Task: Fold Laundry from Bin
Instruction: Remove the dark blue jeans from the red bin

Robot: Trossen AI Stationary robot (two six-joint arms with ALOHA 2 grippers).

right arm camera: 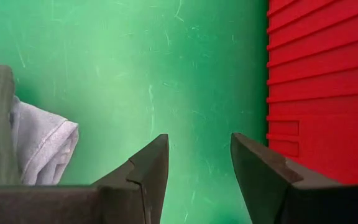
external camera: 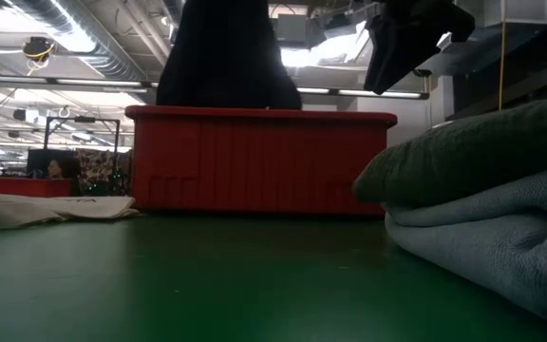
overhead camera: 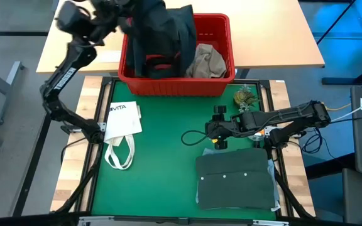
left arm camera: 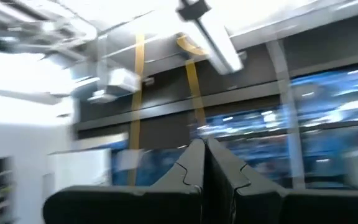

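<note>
A red plastic bin (overhead camera: 176,53) stands at the far edge of a green table (overhead camera: 162,169). The left arm is raised high above the bin, and a dark garment (overhead camera: 159,31) hangs from up beside it down into the bin, draped over the other laundry inside. The left gripper (left arm camera: 205,163) has its fingers pressed together and points up toward the ceiling; the wrist view shows no cloth between the tips, and the high view does not make clear whether the fabric is pinched or merely caught on the arm. A khaki-beige garment (overhead camera: 206,63) lies crumpled in the right end of the bin.

The right gripper (right arm camera: 199,163) waits low over bare green table just in front of the bin, its fingers spread and empty. Near the table's front right corner sits a folded stack: a dark green garment (overhead camera: 236,179) on top of a pale grey one (external camera: 501,237). A small white tote bag (overhead camera: 122,122) lies flat on the left side.

The step in hand appears to be drawing the next piece out of the bin. The next move likely calls for lifting the dark garment clear of the rim, carrying it to the open middle of the table and spreading it flat, probably with the right gripper taking a second edge.
</note>
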